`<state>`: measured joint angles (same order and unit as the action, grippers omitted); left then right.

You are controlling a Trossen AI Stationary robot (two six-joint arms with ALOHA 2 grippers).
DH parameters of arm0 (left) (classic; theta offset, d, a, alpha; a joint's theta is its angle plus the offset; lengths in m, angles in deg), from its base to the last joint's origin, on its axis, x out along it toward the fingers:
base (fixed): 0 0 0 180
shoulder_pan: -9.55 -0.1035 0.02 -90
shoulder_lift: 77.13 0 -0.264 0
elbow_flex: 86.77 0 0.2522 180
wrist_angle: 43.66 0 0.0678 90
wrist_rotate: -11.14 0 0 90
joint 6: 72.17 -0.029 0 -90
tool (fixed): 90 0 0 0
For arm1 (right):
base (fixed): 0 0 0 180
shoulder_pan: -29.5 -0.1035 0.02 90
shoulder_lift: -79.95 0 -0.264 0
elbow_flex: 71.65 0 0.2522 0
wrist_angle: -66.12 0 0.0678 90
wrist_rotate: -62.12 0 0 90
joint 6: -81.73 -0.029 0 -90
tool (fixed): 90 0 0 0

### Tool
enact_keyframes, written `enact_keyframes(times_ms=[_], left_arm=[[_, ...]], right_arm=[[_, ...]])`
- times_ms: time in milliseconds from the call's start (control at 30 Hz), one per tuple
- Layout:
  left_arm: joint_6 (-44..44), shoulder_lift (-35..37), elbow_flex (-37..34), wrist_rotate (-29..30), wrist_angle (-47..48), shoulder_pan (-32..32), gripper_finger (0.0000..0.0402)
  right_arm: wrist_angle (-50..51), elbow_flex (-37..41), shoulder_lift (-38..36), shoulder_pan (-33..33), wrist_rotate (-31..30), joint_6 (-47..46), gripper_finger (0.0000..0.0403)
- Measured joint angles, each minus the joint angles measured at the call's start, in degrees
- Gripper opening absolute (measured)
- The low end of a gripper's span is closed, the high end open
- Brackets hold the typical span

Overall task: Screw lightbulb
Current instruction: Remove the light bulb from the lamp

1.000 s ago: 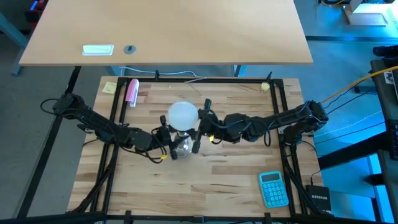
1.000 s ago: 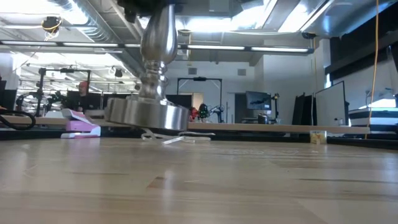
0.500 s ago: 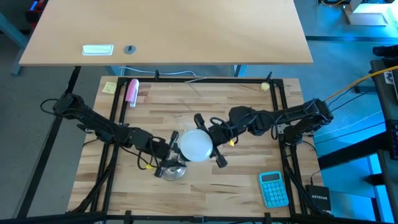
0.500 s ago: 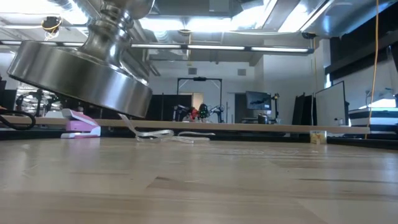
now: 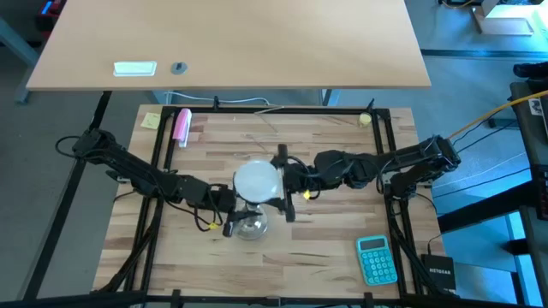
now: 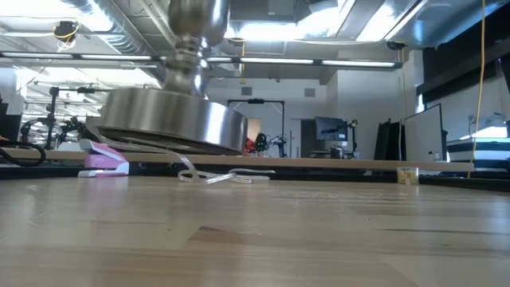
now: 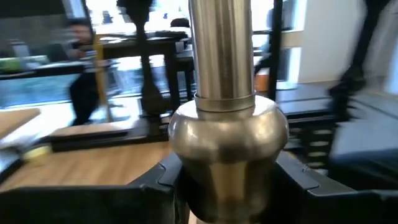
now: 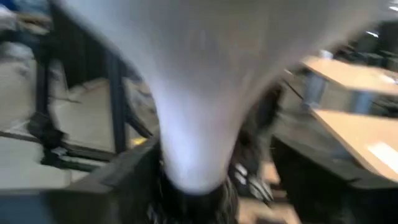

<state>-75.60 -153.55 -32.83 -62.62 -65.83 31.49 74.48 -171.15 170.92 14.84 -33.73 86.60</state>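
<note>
Right now my right gripper (image 5: 283,186) is opening around the lightbulb (image 5: 257,180), a white frosted globe narrowing to its neck, which sits near the table's (image 5: 325,248) middle directly over the silver lamp stand (image 5: 249,226). My left gripper (image 5: 229,214) grasps that stand's stem, its base tilted off the wood. The blue calculator (image 5: 377,259) lies toward four o'clock.

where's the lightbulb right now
In the high view the lightbulb is near the table's middle, directly above the lamp stand, with the right claw opening around it.
</note>
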Motion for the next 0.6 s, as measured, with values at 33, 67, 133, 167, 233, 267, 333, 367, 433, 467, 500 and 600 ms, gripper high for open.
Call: enact_keyframes(times_ms=[33,67,133,167,233,267,333,367,433,467,500,600], left_arm=[[0.00,0.00,0.00,2.70,0.12,0.25,0.0129],[-0.07,0.00,0.00,5.59,0.39,0.57,0.0129],[-0.96,0.00,0.00,11.72,0.79,1.17,0.0129],[-1.54,0.00,0.00,15.47,0.99,1.43,0.0129],[-1.88,0.00,0.00,22.13,1.12,1.77,0.0129],[-1.81,0.00,0.00,25.19,1.02,1.81,0.0129],[-1.69,0.03,0.00,31.28,0.93,1.80,0.0129],[-1.54,0.04,0.00,33.48,1.04,1.72,0.0129],[-1.35,0.04,0.00,36.37,1.20,1.59,0.0129],[-1.50,0.04,0.00,37.52,1.37,1.57,0.0129],[-1.66,0.04,0.00,38.38,1.43,1.57,0.0129],[-1.14,0.04,0.02,39.74,1.59,1.59,0.0129]], right_arm=[[1.88,0.00,-0.50,0.00,-2.47,-0.37,0.0329],[4.30,0.00,-1.12,0.00,-5.76,-1.37,0.0353],[9.63,0.00,-2.93,-0.10,-11.34,-3.58,0.0383],[11.77,0.00,-3.69,-0.10,-13.34,-4.65,0.0389],[14.16,0.00,-4.67,-0.02,-15.51,-6.22,0.0385],[14.40,0.00,-4.75,0.00,-15.90,-6.92,0.0378],[13.90,0.00,-4.66,0.04,-16.20,-7.71,0.0365],[12.64,0.00,-4.22,0.02,-16.23,-7.75,0.0358],[8.57,0.00,-2.98,0.02,-17.66,-7.72,0.0346],[6.42,0.00,-2.04,0.02,-18.82,-7.63,0.0341],[3.71,0.00,-1.13,0.01,-19.98,-7.24,0.0336],[-4.34,0.02,1.56,0.50,-23.59,-3.27,0.0325]])
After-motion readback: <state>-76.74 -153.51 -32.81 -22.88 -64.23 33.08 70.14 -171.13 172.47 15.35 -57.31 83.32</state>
